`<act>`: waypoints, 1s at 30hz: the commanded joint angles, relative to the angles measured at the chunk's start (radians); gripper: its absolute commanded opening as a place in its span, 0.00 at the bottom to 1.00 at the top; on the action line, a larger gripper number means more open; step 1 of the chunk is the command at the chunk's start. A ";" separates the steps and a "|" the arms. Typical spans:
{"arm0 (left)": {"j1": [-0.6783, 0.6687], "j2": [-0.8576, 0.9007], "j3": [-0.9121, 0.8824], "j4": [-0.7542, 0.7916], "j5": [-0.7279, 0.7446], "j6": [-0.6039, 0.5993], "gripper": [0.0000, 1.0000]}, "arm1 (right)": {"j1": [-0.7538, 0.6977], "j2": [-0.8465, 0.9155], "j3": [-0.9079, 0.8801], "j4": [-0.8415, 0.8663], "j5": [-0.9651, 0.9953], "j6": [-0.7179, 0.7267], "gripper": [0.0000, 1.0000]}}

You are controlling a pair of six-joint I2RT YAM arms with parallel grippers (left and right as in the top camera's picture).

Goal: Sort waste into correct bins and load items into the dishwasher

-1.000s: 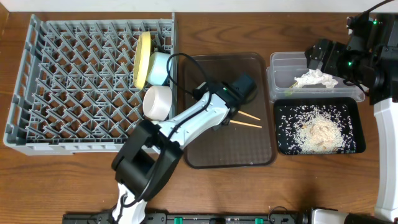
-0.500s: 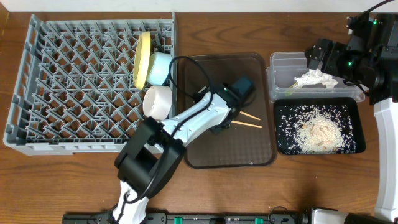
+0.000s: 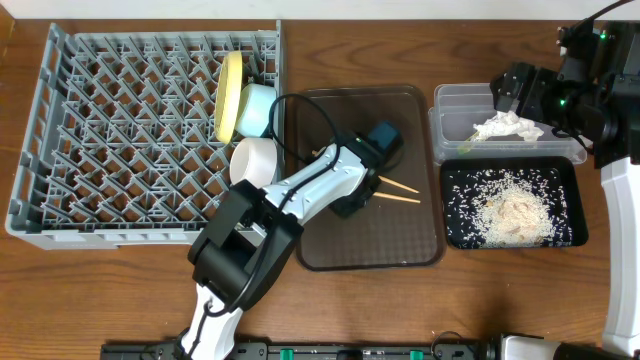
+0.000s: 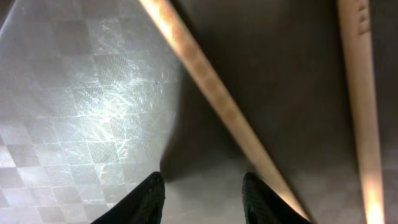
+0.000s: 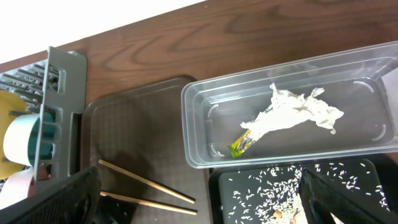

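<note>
Overhead, rack: The big grey plastic dish rack sits on the left of the brown wooden table. A round yellow plate stands on its edge in it. A light blue bowl touches the plate, and a white bowl is near them.
Overhead, chopsticks: The two thin wooden chopsticks lie on the dark brown serving tray, not yet in the rack. The white left arm reaches over their left ends.
Overhead, bins: The crumpled white paper napkin is in the clear plastic tub. The whitish rice scraps are in the shallow black tray.
Left wrist, gripper: The left gripper is low over the brown tray. It is partly open with nothing in it. One chopstick slants past one finger. The other lies farther off.
Left wrist, how to do it well: I think the step is picking up the chopsticks. The near stick is beside the gap, not in it. So the gripper should slide over until the stick is between the fingers, go down to the tray, then squeeze. The sticks are thin and could roll or slip out.
Right wrist, gripper: The right gripper is wide open and holds nothing. It hangs above the tub, where the small green-yellow wrapper lies by the napkin.
</note>
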 commanded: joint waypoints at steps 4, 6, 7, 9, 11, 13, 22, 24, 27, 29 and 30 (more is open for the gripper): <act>0.007 0.016 -0.007 0.063 -0.005 -0.004 0.40 | -0.003 0.003 0.002 -0.001 -0.004 0.008 0.99; 0.007 0.015 -0.007 0.083 0.020 -0.004 0.36 | -0.003 0.003 0.002 -0.001 -0.004 0.008 0.99; 0.007 0.015 -0.007 0.092 0.040 -0.004 0.34 | -0.003 0.003 0.002 -0.001 -0.004 0.008 0.99; 0.007 0.013 -0.007 0.116 0.066 0.009 0.34 | -0.003 0.003 0.002 -0.001 -0.004 0.008 0.99; 0.007 0.002 -0.007 0.145 0.080 0.055 0.34 | -0.003 0.003 0.002 -0.001 -0.004 0.008 0.99; 0.007 -0.018 -0.006 0.152 0.078 0.065 0.34 | -0.003 0.003 0.002 -0.001 -0.004 0.008 0.99; 0.012 -0.050 -0.005 0.163 -0.022 0.064 0.38 | -0.003 0.003 0.002 -0.001 -0.004 0.008 0.99; 0.012 -0.038 -0.005 0.164 -0.032 0.059 0.39 | -0.003 0.003 0.002 -0.001 -0.004 0.008 0.99; 0.013 -0.008 -0.005 0.167 -0.030 0.020 0.39 | -0.003 0.003 0.002 -0.001 -0.004 0.008 0.99; 0.011 0.010 -0.005 0.169 -0.025 0.018 0.39 | -0.003 0.003 0.002 -0.001 -0.004 0.008 0.99; 0.011 0.016 -0.006 0.169 -0.023 0.018 0.39 | -0.003 0.003 0.002 -0.001 -0.004 0.008 0.99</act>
